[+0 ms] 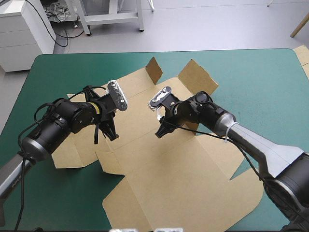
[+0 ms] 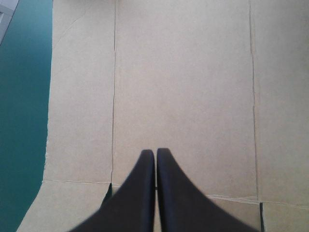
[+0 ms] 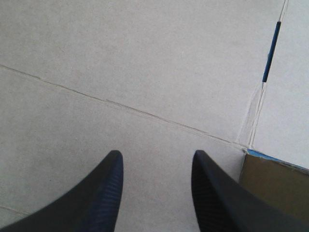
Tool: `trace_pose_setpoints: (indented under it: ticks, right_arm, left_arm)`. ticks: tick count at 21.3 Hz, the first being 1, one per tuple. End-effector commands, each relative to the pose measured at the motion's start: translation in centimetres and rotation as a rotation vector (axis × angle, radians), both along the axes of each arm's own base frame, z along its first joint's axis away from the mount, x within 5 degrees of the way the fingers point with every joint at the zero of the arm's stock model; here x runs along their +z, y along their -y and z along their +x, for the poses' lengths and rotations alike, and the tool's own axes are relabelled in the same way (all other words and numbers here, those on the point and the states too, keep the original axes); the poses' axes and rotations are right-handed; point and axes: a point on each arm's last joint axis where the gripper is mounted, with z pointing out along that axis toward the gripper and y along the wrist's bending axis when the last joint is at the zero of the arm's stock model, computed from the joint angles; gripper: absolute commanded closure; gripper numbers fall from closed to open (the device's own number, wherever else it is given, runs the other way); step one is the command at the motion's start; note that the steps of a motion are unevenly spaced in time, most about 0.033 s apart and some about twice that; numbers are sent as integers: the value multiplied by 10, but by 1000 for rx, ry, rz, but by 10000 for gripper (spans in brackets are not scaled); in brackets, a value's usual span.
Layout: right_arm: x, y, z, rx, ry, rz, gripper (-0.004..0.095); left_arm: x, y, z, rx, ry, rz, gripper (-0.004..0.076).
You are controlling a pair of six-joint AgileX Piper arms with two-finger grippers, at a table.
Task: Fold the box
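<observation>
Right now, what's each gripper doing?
Left gripper: closed, holding nothing, over the brown box.
Right gripper: open, holding nothing.

Teal-green cover (image 1: 241,67), spare brown board (image 1: 303,56) by its far right corner.

The high view looks forward and down over the box (image 1: 169,183); both wrist views sit close above its middle panels.

A lab or workshop. Beyond the teal-green table (image 1: 251,72) stand a white drawer cabinet (image 1: 19,29) and a metal frame (image 1: 114,18) (loose cables (image 1: 56,13) on the grey floor (image 1: 217,24)).
</observation>
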Motion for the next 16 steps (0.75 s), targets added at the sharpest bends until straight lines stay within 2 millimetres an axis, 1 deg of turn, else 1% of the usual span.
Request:
trace_pose_setpoints:
  ticks: [1,16]
  right_arm:
    - [29,3,0,-3,95,61,497]
    - [28,3,0,-3,88,58,497]
  left_arm:
    - [22,2,-2,-2,91,-66,731]
    - [22,2,-2,-2,91,-66,731]
